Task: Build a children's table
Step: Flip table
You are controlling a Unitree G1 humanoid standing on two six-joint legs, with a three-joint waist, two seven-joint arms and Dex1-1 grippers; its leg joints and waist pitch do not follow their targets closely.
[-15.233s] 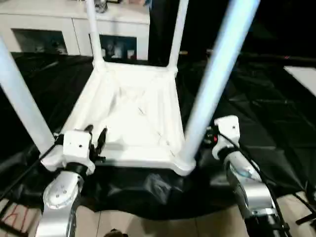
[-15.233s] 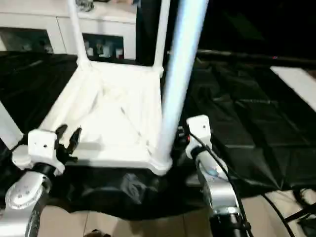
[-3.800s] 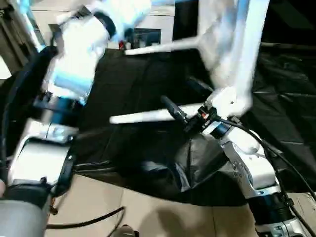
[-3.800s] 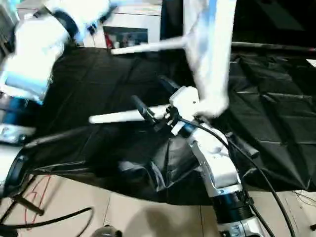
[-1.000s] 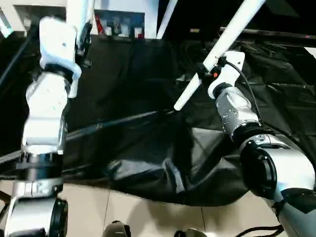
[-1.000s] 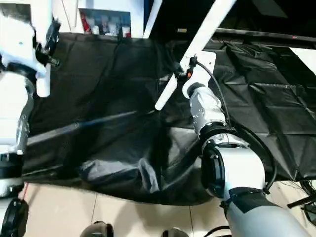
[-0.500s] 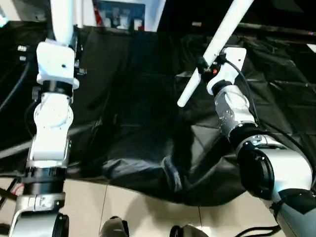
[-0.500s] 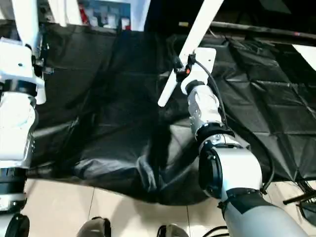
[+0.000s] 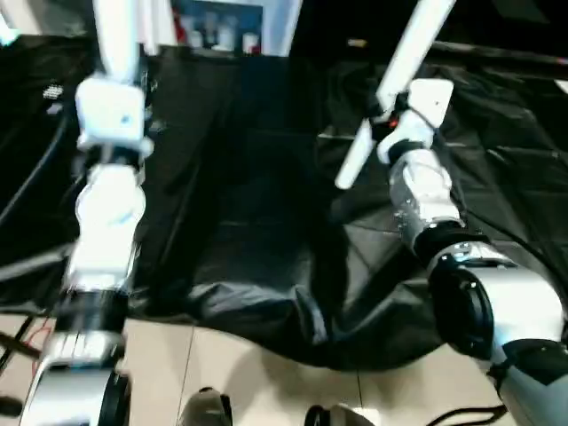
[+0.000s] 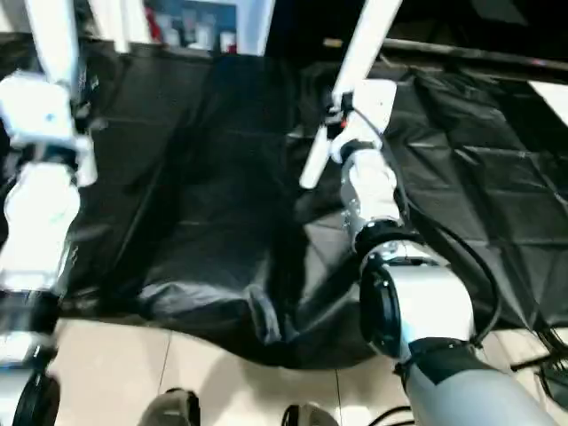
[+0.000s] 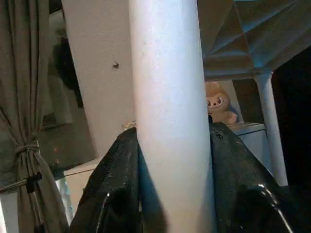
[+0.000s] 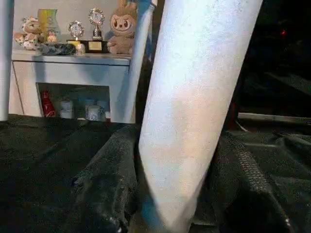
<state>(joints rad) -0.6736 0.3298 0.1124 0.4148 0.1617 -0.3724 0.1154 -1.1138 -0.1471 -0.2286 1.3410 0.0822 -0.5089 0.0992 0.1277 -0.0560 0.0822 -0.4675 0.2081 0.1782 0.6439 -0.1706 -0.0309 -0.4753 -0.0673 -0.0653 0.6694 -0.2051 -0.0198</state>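
My left arm reaches up, left gripper [image 11: 170,194] clamped on one table leg [image 9: 120,35] | my right arm is raised too, right gripper [image 12: 170,194] pinching a slanted leg [image 9: 399,75] | table held above the black sheet [image 9: 248,177].

- The left arm [image 9: 105,222] reaches up and forward, forearm nearly straight along the left side.
- The left gripper [image 11: 170,160] is clamped around a white leg [image 11: 167,97], one black finger [image 11: 114,189] on each side.
- The right arm [image 9: 426,200] stretches forward, wrist raised.
- The right gripper [image 12: 180,194] grips a second leg [image 12: 194,97] likewise.
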